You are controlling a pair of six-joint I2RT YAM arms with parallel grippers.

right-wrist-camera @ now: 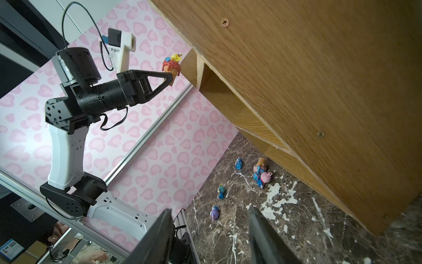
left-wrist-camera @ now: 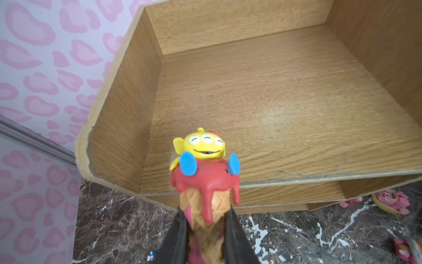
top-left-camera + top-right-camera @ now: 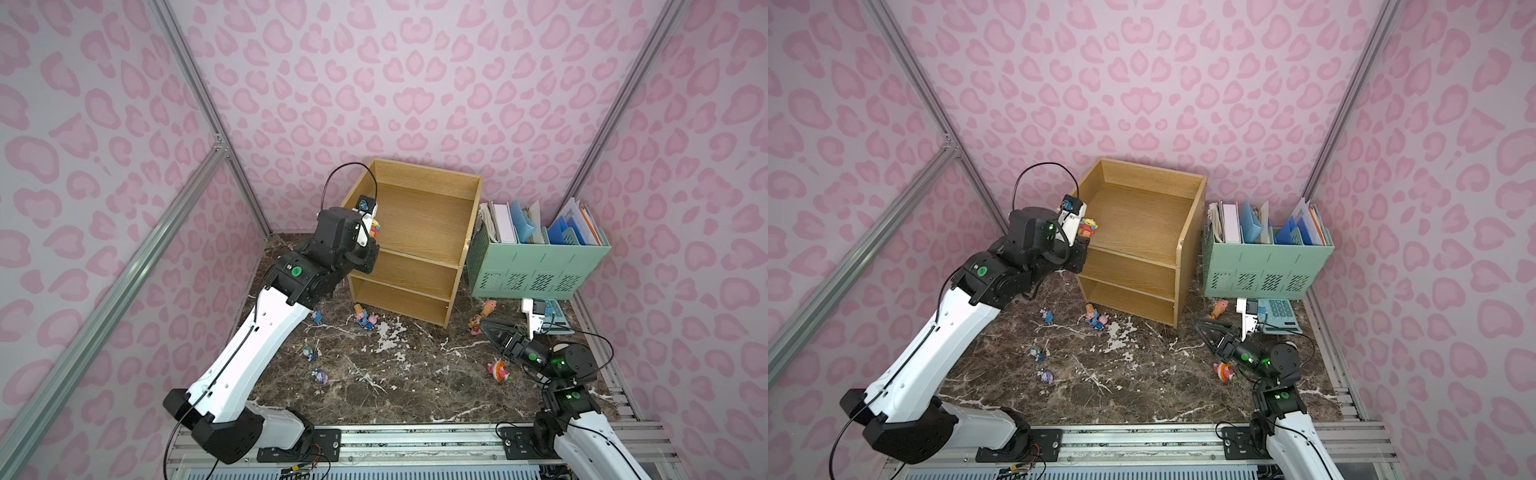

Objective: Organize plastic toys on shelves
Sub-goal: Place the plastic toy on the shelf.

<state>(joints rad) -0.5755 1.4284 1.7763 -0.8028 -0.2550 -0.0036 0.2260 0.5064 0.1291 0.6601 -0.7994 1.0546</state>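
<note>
Now the left gripper (image 2: 205, 213) is pinching a cone toy (image 2: 205, 180), with the top tier of the shelves (image 2: 274, 102) lying just ahead; the right gripper (image 3: 485, 328) is holding its jaws apart.

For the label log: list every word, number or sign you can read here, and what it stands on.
No text can be read.
Keys of the calculator: too small.
Print on the blue card, right wrist view: blurred.
The papers in the organizer: no legible print.
</note>
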